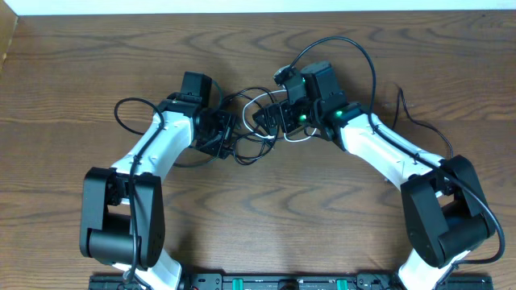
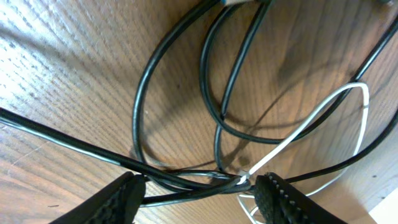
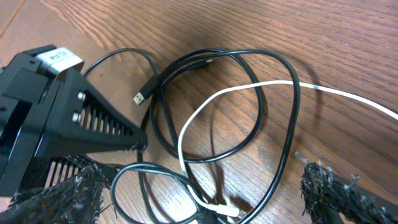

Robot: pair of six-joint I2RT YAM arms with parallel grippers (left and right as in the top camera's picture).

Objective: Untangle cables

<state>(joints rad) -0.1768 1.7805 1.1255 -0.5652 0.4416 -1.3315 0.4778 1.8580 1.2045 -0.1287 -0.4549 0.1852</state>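
Cables (image 1: 251, 135) knotted mid-desk (image 1: 81, 64) toward the far edge, one white cable (image 3: 249, 90), black cords (image 2: 138, 106) at least two, exact count unclear, left gripper (image 2: 199, 190) jaws apart straddling the cords, right gripper (image 3: 205, 190) spread wide, gripping nothing

The cables (image 1: 256, 137) lie in a heap of overlapping loops on the worktop (image 1: 258, 217), around its middle and toward the far edge. The left end effector (image 1: 219, 133) sits just left of the heap and the right end effector (image 1: 272, 119) just right of it, so the 2 face each other across the tangle. In the left wrist view, several strands cross one another on the worktop between the 2 fingers (image 2: 283, 199), the crossing nearer the right-hand one. In the right wrist view, a plug end (image 3: 142, 97) lies near the tip of the left end effector, and the loops spread rightward from there
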